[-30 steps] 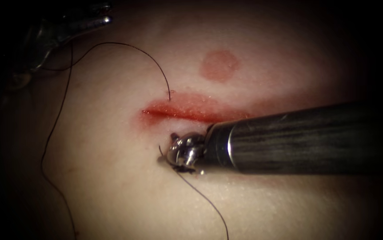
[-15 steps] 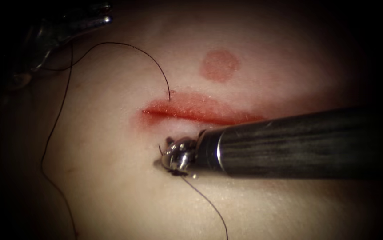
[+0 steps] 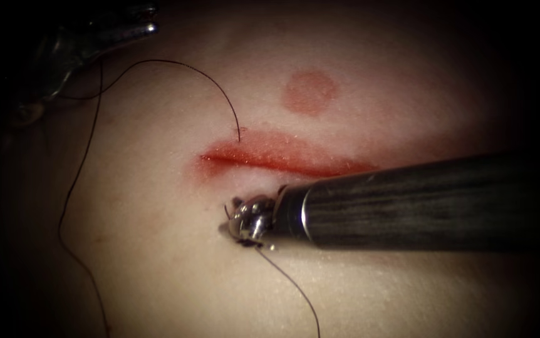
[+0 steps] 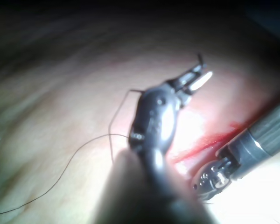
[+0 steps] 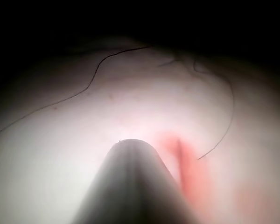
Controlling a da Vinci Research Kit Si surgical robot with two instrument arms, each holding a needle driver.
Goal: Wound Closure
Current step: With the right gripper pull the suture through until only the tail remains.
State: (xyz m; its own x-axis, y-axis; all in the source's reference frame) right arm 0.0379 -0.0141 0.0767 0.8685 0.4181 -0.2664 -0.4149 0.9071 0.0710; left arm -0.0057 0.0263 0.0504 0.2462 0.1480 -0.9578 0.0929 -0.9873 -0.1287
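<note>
The pale pork-belly tissue (image 3: 157, 250) carries a horizontal red-edged cut (image 3: 270, 159), lined with red fluid (image 3: 295, 164). A round reddish mark (image 3: 309, 92) lies above the cut, well apart from it.

The right tool (image 3: 245, 224), a small silver wristed tip on a dark grey shaft (image 3: 420, 203), rests against the tissue just below the left end of the cut. Its tip points down into the tissue, so it cannot be determined whether it is clenched or released. The curved needle cannot be made out at the tip, and its place is therefore not established.

The thin dark thread (image 3: 188, 67) leaves the tissue at the upper edge of the cut and arcs up and left toward the left tool (image 3: 119, 28). A second strand (image 3: 295, 288) runs from the right tool's tip down across the tissue.

In the left wrist view, the left tool (image 4: 198, 78) hangs above the tissue with its jaws slightly parted and nothing visibly gripped. The right tool (image 4: 210, 179) touches the tissue beside the cut (image 4: 200, 147).
</note>
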